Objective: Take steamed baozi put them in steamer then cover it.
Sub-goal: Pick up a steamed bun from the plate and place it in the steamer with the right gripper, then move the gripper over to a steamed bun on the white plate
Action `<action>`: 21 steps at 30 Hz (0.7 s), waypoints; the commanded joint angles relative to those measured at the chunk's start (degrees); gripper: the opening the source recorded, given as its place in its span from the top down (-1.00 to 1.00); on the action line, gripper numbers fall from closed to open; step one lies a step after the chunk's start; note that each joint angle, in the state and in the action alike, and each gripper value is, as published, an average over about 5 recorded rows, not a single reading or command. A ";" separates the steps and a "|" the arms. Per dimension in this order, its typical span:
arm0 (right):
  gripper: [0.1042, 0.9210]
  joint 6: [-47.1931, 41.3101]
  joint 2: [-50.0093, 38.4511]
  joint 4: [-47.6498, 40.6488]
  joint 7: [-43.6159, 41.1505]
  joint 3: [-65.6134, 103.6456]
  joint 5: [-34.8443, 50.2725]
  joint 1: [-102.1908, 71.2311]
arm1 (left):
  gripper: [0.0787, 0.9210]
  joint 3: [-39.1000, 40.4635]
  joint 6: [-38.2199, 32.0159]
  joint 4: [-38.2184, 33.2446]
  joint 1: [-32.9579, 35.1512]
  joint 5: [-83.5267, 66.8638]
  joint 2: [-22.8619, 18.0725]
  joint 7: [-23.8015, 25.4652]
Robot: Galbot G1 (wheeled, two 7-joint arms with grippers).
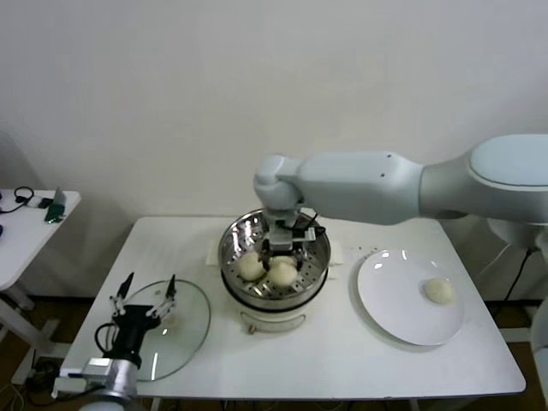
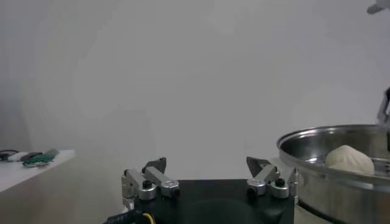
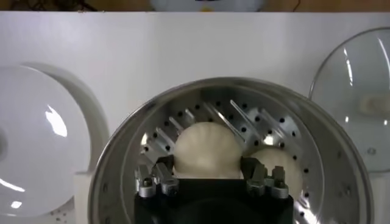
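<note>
The steamer point(image 1: 274, 291) stands at the table's middle. My right gripper point(image 1: 282, 250) reaches down into it, its fingers closed against the sides of a baozi point(image 1: 283, 272) low over the perforated floor. In the right wrist view the gripper point(image 3: 206, 165) hugs that baozi point(image 3: 207, 149), with a second baozi point(image 3: 281, 167) beside it; this one also shows in the head view point(image 1: 251, 266). Another baozi point(image 1: 438, 291) lies on the white plate point(image 1: 394, 295). I see no fourth baozi. The glass cover point(image 1: 184, 330) lies flat at the left, and my left gripper point(image 1: 147, 295) is open above it.
In the left wrist view the open left gripper point(image 2: 207, 163) faces the wall, with the steamer point(image 2: 329, 182) and a baozi point(image 2: 348, 161) at the side. A small side table point(image 1: 26, 223) with cables stands off to the left.
</note>
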 commanded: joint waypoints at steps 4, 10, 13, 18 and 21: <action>-0.48 0.48 1.72 -0.40 -0.20 0.19 -0.43 -2.78 | -0.77 -0.26 -0.05 0.25 0.05 -0.10 -0.04 -0.02; -0.69 -0.27 1.03 -0.22 -0.73 0.88 -0.38 -2.80 | -0.77 -0.22 -0.04 0.28 -0.04 -0.11 0.05 -0.06; -0.75 -0.01 0.47 -0.18 -1.32 1.60 -0.46 -2.49 | -0.77 -0.27 -0.04 0.26 -0.01 -0.11 0.09 -0.07; -0.76 0.24 -1.68 -0.49 -1.43 3.16 -0.07 -0.04 | -0.77 -0.32 -0.11 0.22 0.06 -0.10 0.14 -0.07; -0.76 -0.07 -4.39 -0.65 -1.31 3.59 1.72 3.24 | -0.77 -0.14 -0.13 0.14 0.00 -0.03 0.18 -0.07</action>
